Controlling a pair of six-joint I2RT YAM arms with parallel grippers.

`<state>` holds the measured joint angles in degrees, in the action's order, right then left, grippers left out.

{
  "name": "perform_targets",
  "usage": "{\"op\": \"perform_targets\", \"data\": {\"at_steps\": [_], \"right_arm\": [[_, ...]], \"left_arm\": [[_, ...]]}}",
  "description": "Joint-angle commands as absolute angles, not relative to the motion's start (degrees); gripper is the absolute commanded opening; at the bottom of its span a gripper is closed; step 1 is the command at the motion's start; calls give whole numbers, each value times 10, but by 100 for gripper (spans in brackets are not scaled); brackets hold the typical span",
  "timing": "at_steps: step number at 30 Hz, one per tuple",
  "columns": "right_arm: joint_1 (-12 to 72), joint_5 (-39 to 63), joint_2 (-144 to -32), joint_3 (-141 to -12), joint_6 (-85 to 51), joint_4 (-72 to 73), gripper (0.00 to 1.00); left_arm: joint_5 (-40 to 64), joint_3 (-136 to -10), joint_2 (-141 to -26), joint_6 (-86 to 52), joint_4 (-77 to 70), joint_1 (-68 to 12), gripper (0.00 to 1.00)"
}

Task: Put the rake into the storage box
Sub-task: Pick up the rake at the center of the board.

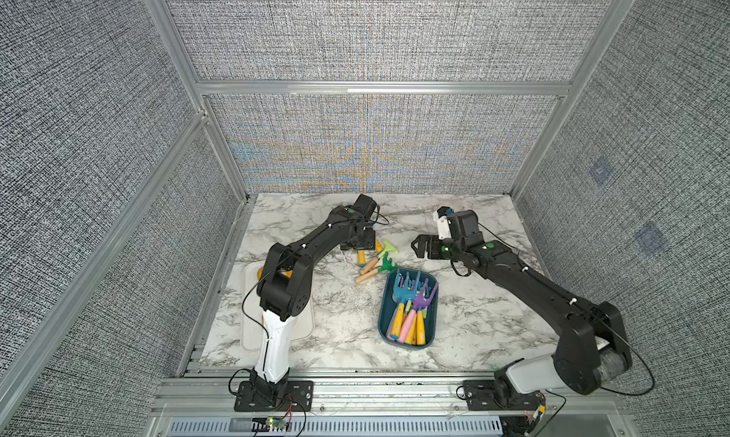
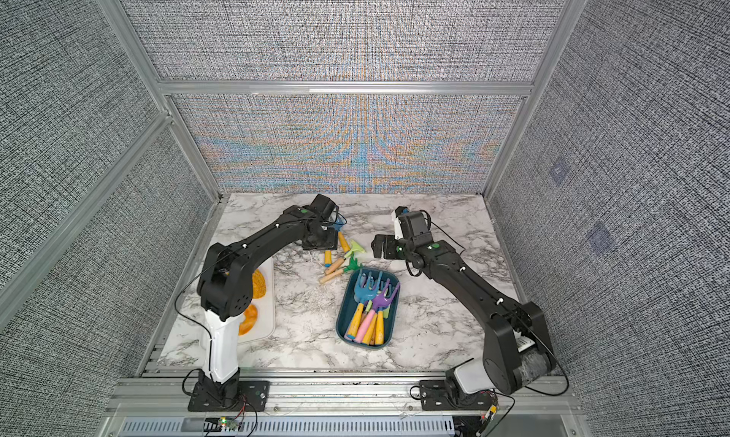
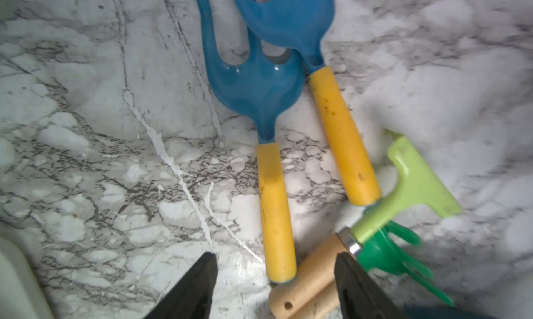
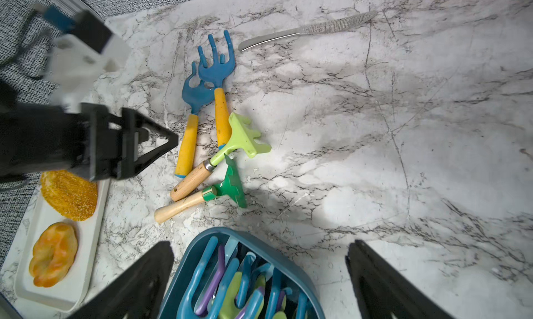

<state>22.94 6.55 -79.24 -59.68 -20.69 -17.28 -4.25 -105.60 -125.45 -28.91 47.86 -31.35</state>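
Four rakes lie in a loose pile on the marble table. Two have blue heads (image 3: pixel 256 89) and yellow handles (image 4: pixel 186 147). One is light green (image 4: pixel 245 135) and one dark green (image 4: pixel 232 185), both with wooden handles. My left gripper (image 3: pixel 277 255) hangs over the handle ends with its jaws apart. The tip of one yellow handle (image 3: pixel 278 245) and the light green rake's wooden handle (image 3: pixel 311 271) lie between its fingers. The dark teal storage box (image 1: pixel 382 316) (image 2: pixel 339 320) holds several rakes. Above the box's far end, my right gripper (image 4: pixel 261 245) (image 1: pixel 418 247) stands wide open and empty.
A white tray (image 4: pixel 89 234) (image 2: pixel 266 316) with two orange bread pieces (image 4: pixel 67 193) lies at the table's left edge under the left arm. A metal knife (image 4: pixel 308 29) rests near the back wall. Grey fabric walls enclose three sides.
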Motion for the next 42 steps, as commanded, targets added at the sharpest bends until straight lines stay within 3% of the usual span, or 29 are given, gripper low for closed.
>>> {"op": "perform_targets", "data": {"at_steps": [1, 10, 15, 20, 33, 42], "right_arm": [[230, 54, -740, -568, -212, -155, 99], [229, -3, -583, -499, -248, -178, 99], [229, -10, -520, -464, -261, -171, 99], [229, -16, -484, -435, -266, -172, 99], [229, -28, -449, -395, -283, -159, 99], [229, -16, -443, -380, -285, -155, 99]], "left_arm": [[-64, -1104, -1301, -288, 518, -308, 65], [-81, -1208, -1400, -298, 557, -303, 42], [-87, -1198, -1405, -302, 555, -303, 18], [-105, -1155, -1363, -303, 549, -303, 0], [-85, -856, -991, -337, 464, -357, 0], [-128, -712, -837, -398, 488, -407, 0]]}}
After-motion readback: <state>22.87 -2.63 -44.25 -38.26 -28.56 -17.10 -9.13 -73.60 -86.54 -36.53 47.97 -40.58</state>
